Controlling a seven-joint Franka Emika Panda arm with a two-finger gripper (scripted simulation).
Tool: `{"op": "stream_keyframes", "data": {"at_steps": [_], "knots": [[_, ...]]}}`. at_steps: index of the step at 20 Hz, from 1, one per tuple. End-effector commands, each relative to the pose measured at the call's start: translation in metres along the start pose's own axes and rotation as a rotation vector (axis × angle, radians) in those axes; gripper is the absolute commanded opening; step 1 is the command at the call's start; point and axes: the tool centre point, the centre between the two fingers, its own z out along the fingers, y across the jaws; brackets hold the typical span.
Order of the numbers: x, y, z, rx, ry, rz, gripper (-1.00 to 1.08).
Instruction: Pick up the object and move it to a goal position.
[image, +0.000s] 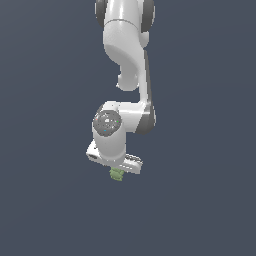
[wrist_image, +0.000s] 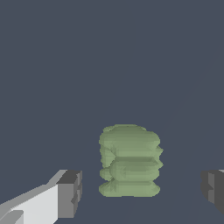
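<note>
Your gripper hangs with its jaws spread wide, and you have clear gaps on both sides of the green object between the dark fingertips. Around it, only flat grey floor shows, with nothing to block your path.

Simulated scene: flat, featureless slate-grey ground throughout.

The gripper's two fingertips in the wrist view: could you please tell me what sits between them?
The olive-green object sits between the fingers of the open gripper, with bare gaps on both sides; neither pad touches it. This shows in the wrist view.
</note>
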Motion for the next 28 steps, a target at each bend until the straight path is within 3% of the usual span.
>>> {"op": "stream_keyframes", "data": {"at_steps": [1,6,12,13,28], "knots": [[-0.001,0.000,0.012,0.000,-0.001,0.001,1.00],[-0.001,0.000,0.038,0.000,-0.001,0.002,1.00],[0.000,0.000,0.041,0.000,-0.001,0.002,1.00],[0.000,0.000,0.041,0.000,-0.001,0.002,-1.00],[-0.002,0.002,0.041,0.000,-0.001,0.002,-1.00]]}}
